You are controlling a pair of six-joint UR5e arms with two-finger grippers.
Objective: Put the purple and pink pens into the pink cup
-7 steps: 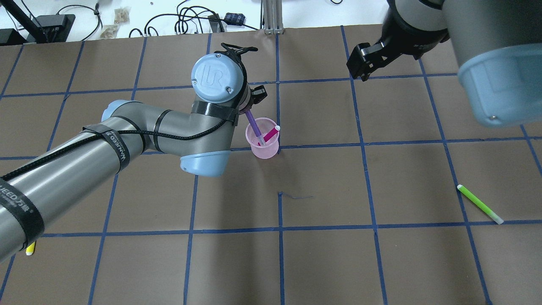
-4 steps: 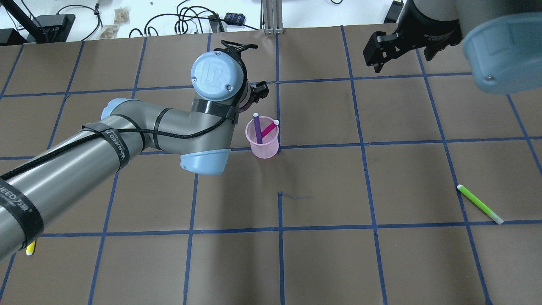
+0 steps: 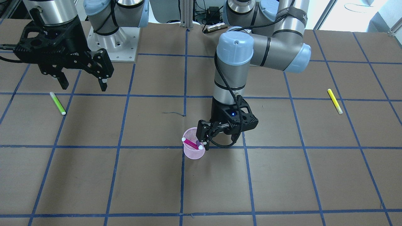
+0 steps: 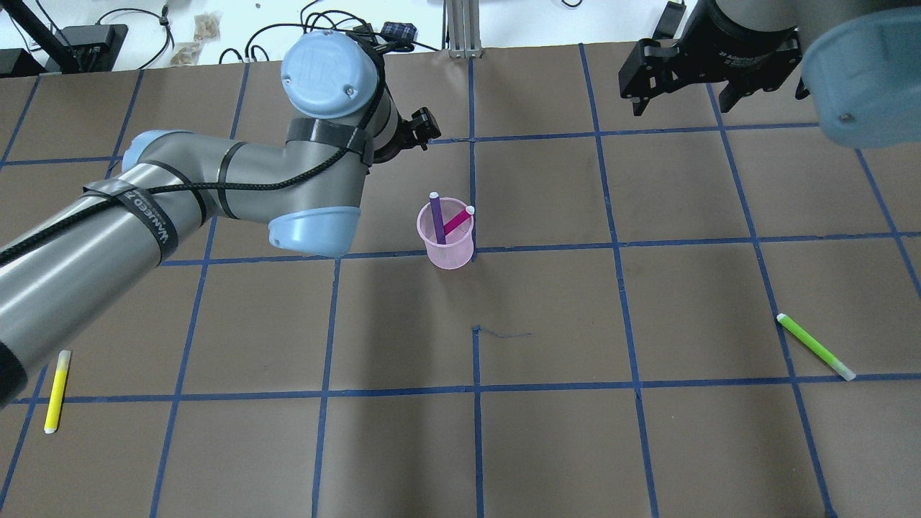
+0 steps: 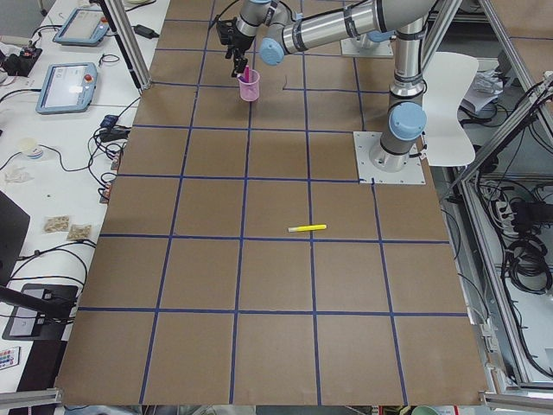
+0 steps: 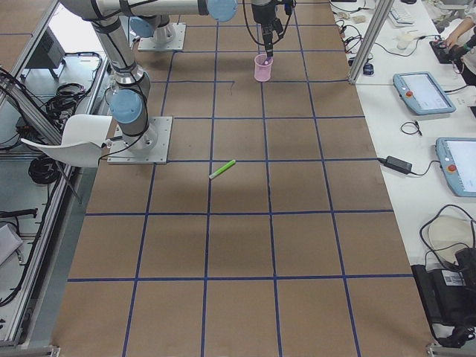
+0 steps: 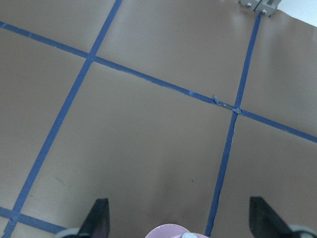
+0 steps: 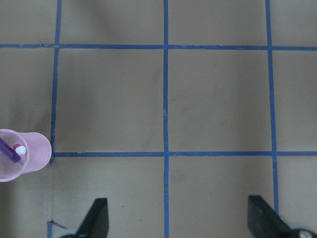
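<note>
The pink cup point(image 4: 446, 248) stands upright near the table's middle, also visible in the front view point(image 3: 194, 153). The purple pen point(image 4: 436, 216) and the pink pen point(image 4: 457, 220) both stand inside it, leaning on the rim. My left gripper point(image 3: 203, 138) is open and empty, raised just above and behind the cup. In the left wrist view its fingers point(image 7: 97, 219) are wide apart with the cup's rim point(image 7: 168, 232) at the bottom edge. My right gripper point(image 3: 83, 85) is open and empty, high over the far right of the table point(image 4: 680, 97).
A green pen point(image 4: 815, 347) lies on the table at the right. A yellow pen point(image 4: 56, 391) lies at the front left. Cables and boxes sit beyond the table's far edge. The right wrist view shows the cup point(image 8: 22, 154) at its left.
My left gripper let go of the purple pen, which now stands in the cup, and has drawn up and back to the left. My right gripper has moved further right.
</note>
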